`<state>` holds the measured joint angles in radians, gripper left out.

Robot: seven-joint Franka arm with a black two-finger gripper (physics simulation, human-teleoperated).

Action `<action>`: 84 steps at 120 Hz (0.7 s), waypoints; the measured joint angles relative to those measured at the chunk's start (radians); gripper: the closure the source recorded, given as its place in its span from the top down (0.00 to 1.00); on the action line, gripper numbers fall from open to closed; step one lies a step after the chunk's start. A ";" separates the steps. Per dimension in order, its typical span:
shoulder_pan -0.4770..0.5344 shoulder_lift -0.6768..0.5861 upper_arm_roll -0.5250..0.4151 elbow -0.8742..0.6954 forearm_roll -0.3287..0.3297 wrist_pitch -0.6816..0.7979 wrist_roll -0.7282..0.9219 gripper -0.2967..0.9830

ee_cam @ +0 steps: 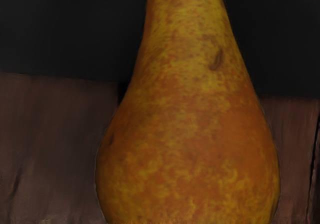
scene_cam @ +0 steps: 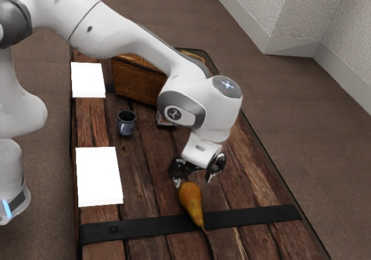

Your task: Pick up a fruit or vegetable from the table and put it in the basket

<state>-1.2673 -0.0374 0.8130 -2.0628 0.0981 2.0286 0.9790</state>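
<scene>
My gripper: the black two-finger gripper (scene_cam: 194, 179) hangs low over the table, its fingers spread wide with nothing clasped between them.
Pear: the yellow-orange, long-necked pear (scene_cam: 192, 203) lies on the brown plank table (scene_cam: 139, 184), its thick end just under my fingers, its neck across the flat black strap (scene_cam: 243, 216).
Step in hand: lining up for the grasp, I judge; the pear is unlifted.
Next move: ease down until my fingers flank the thick body, then squeeze from both sides and raise it.
Risk: the rounded, tapering flanks may roll or slip if I pinch off-centre.
Basket: the brown woven basket (scene_cam: 134, 80) stands well apart from the pear, beyond the dark speckled mug (scene_cam: 126, 123); I should carry high enough to pass over both mug and rim.
</scene>
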 joint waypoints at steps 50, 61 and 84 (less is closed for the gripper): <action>-0.041 0.021 -0.003 -0.038 -0.007 0.064 -0.090 0.77; -0.051 0.032 -0.003 -0.039 -0.010 0.072 -0.103 0.77; -0.071 0.058 -0.003 -0.045 -0.015 0.085 -0.125 0.77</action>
<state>-1.3384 0.0208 0.8099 -2.1074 0.0827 2.1140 0.8535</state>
